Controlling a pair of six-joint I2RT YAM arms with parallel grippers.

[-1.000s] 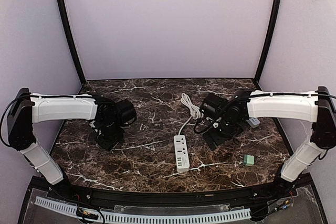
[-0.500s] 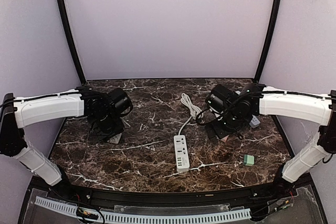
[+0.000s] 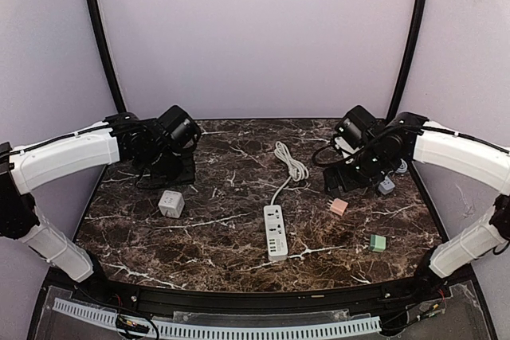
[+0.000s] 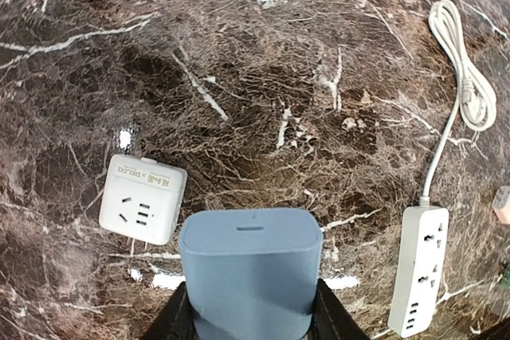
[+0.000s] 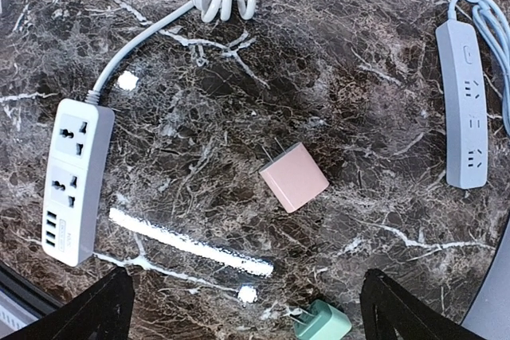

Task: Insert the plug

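Note:
A blue plug (image 4: 251,272), a rounded block with a slot on its top face, is held above the marble table, and my left gripper (image 4: 251,320) is shut on its sides. A white power strip (image 3: 276,231) lies at the table's middle, also visible in the left wrist view (image 4: 420,268) and the right wrist view (image 5: 76,181). My left gripper (image 3: 171,166) hangs at the back left. At the back right my right gripper (image 3: 351,177) stands open and holds nothing (image 5: 247,308). Below it lies a pink plug (image 5: 293,176).
A white cube socket (image 3: 171,203) sits on the left of the table (image 4: 143,198). Lying at the front right is a green plug (image 3: 378,242). A grey power strip (image 5: 466,101) rests at the far right. The white strip's coiled cord (image 3: 288,161) runs toward the back.
Both arms have risen and drawn back toward the rear corners. That uncovered the white cube socket on the left and the pink plug on the right.

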